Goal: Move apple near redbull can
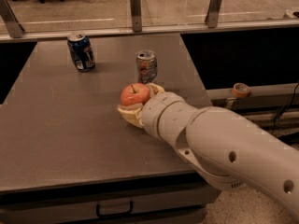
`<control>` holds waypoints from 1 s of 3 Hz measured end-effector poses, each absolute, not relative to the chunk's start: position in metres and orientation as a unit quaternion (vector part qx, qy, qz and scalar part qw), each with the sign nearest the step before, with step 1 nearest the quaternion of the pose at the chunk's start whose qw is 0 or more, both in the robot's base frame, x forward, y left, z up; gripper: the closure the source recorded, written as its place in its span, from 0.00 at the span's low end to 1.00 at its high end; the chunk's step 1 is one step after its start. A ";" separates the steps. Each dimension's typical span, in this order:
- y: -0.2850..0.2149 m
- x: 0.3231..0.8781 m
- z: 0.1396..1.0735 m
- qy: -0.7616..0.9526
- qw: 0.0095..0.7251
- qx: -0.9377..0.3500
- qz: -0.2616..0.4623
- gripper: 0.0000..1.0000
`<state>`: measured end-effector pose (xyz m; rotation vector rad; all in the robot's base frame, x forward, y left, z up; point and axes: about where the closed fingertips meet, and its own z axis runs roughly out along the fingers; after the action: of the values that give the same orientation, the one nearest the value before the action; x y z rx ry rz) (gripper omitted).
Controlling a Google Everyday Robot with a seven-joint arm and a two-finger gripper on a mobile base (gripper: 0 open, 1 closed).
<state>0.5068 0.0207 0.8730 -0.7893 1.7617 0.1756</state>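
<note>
Pincer (138, 102), closed on round red-orange apple (135, 94), located just beside slim silver-grey metal can (146, 66), on its near side.

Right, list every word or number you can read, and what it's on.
Nothing reads clearly.
The redbull can: markings too blurred.
The blue can: print too blurred.
The apple, held in the gripper by the redbull can: no text.
</note>
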 end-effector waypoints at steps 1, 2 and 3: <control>-0.006 0.509 0.870 0.760 0.567 -0.313 0.048 1.00; -0.021 0.515 0.865 0.768 0.568 -0.294 0.035 0.83; -0.021 0.526 0.863 0.766 0.575 -0.286 0.029 0.59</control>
<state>0.5264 -0.0208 0.8629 -0.6708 1.7932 0.0670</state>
